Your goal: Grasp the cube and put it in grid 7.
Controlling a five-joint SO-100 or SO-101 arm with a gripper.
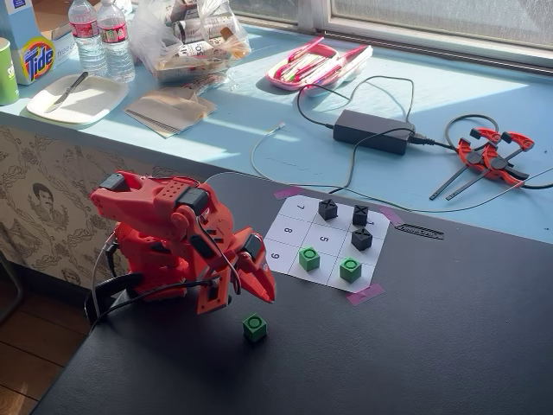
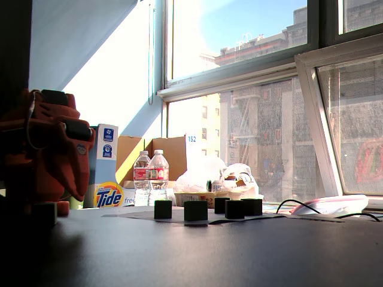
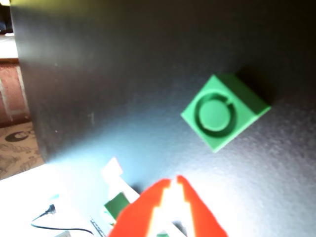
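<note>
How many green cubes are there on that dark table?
3. Two sit on the paper grid: one green cube in the bottom row's middle square, another in the square to its right. The third lies off the grid, just beyond the red fingers. None seems hidden.

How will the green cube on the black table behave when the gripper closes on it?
The green cube looks like rigid printed plastic, so probably stiff and light. Its flat sides should hold without rolling. Standing free on the smooth black table, it may slide if nudged.

The red arm sits folded low; its gripper points down at the table, fingertips nearly together.
</note>
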